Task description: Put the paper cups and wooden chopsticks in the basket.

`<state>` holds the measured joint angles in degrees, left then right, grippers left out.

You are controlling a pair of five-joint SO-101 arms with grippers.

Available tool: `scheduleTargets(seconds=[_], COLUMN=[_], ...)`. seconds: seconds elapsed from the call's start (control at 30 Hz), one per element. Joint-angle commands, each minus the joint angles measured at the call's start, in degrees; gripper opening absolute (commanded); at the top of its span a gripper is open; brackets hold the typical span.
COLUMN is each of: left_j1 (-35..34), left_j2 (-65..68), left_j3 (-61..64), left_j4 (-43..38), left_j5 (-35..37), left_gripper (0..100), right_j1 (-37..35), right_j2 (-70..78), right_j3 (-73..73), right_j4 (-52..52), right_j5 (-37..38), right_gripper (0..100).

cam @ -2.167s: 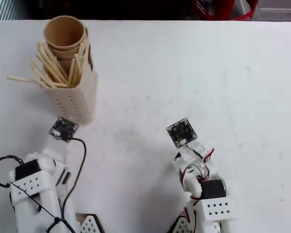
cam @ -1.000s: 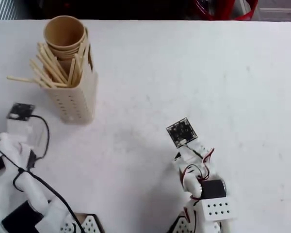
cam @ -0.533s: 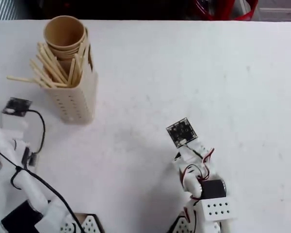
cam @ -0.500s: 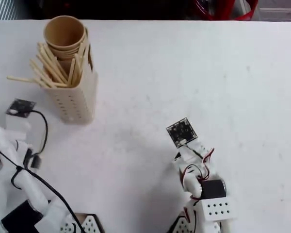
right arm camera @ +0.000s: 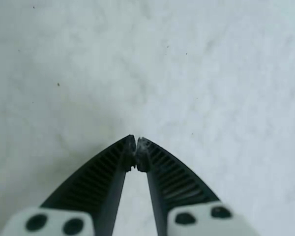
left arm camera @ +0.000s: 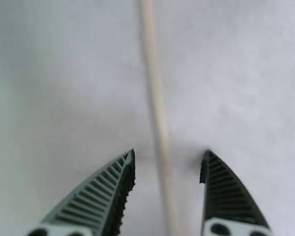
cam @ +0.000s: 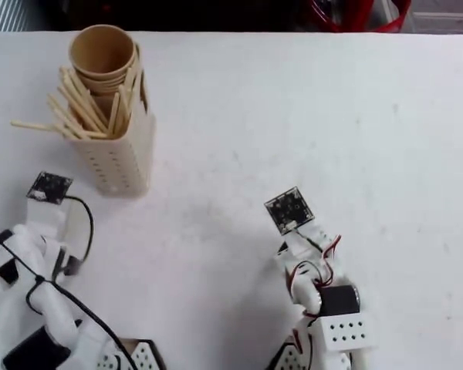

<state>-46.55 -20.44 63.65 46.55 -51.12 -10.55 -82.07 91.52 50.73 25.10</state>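
The jaws of the left gripper [left arm camera: 168, 153] stand well apart with nothing in their grip. A single chopstick [left arm camera: 155, 93] lies on the white surface [cam: 293, 116] and runs lengthwise through the gap between them, touching neither one. The jaws of the right gripper [right arm camera: 136, 140] are closed tip to tip on nothing, over bare white.

Seen from above, the basket [cam: 123, 158] stands upright in the upper left. The paper cups [cam: 102, 50] are nested inside it, and a bundle of wooden chopsticks [cam: 81, 108] leans out over its left rim. The left arm [cam: 38, 254] sits at lower left below the basket, and the right arm [cam: 316, 285] at lower centre.
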Motion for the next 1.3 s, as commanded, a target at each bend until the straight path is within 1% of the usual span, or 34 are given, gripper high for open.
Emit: scheduleTargets(seconds=[0.0,0.1,0.3,0.43,0.6,0.67,0.77,0.87,1.0,1.1,1.2,1.27], left_j1=[-1.10,-1.19,-1.19,-2.07,-5.67,-6.99,-10.33,-13.23,-14.11,-14.02,-13.93,-14.20], left_j2=[1.10,1.10,1.10,1.10,0.48,0.84,0.57,0.84,0.84,0.84,0.75,0.48], left_j3=[1.67,2.55,2.55,2.90,2.37,0.88,-3.52,-10.55,-18.81,-23.65,-27.60,-30.51], left_j4=[-3.69,-3.96,-3.60,-3.52,-2.46,-1.76,2.64,8.18,13.63,18.20,22.07,23.65], left_j5=[0.70,0.62,0.62,-1.93,-2.46,-4.22,-4.84,-4.84,-4.13,0.18,1.67,4.04], left_gripper=[20,14,14,13,6,6,6,6,6,6,6,6], right_j1=[0.57,0.57,0.57,0.57,0.57,0.57,0.57,0.57,0.57,0.57,0.57,0.57], right_j2=[-0.57,-0.57,-0.57,-0.57,-0.57,-0.57,-0.57,-0.57,-0.57,-0.57,-0.57,-0.57], right_j3=[-0.18,-0.18,-0.18,-0.18,-0.18,-0.18,-0.18,-0.18,-0.18,-0.18,-0.18,-0.18], right_j4=[0.13,0.13,0.13,0.13,0.13,0.13,0.13,0.13,0.13,0.13,0.13,0.13], right_j5=[0.44,0.44,0.44,0.44,0.44,0.44,0.44,0.44,0.44,0.44,0.44,0.44], right_gripper=[1.8,1.8,1.8,1.8,1.8,1.8,1.8,1.8,1.8,1.8,1.8,1.8])
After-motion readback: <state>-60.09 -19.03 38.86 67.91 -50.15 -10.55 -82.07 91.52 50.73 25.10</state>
